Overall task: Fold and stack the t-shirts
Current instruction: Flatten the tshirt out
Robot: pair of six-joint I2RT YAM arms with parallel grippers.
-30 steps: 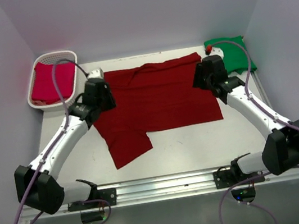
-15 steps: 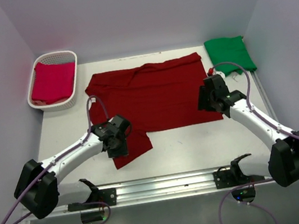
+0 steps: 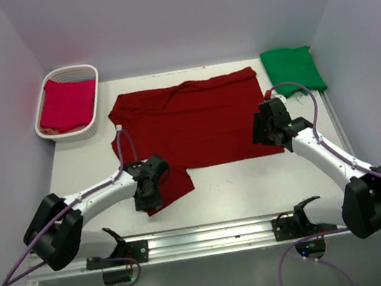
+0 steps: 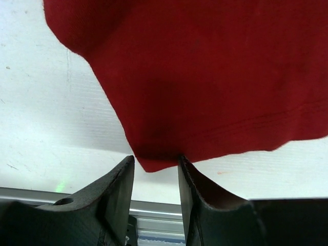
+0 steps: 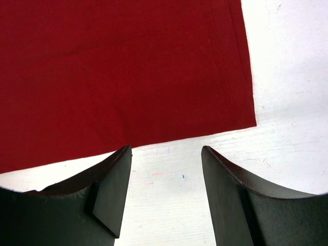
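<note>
- Maroon t-shirt (image 3: 194,120) lies spread mid-table, its near-left corner trailing toward the arms.
- Left gripper (image 4: 155,160), jaws parted, straddles that corner's tip; such a shallow bite could slip off.
- Right gripper (image 5: 166,149), jaws spread, hovers over the near hem.
- A second ago both grippers hovered high over the shirt's left and right sides.

Three t-shirts: one maroon tee (image 3: 195,124), one green tee (image 3: 292,69), one crimson tee (image 3: 67,104). One white lattice basket (image 3: 66,134) and one table (image 3: 240,179). Two grippers: left gripper (image 4: 155,164), right gripper (image 5: 166,151).
</note>
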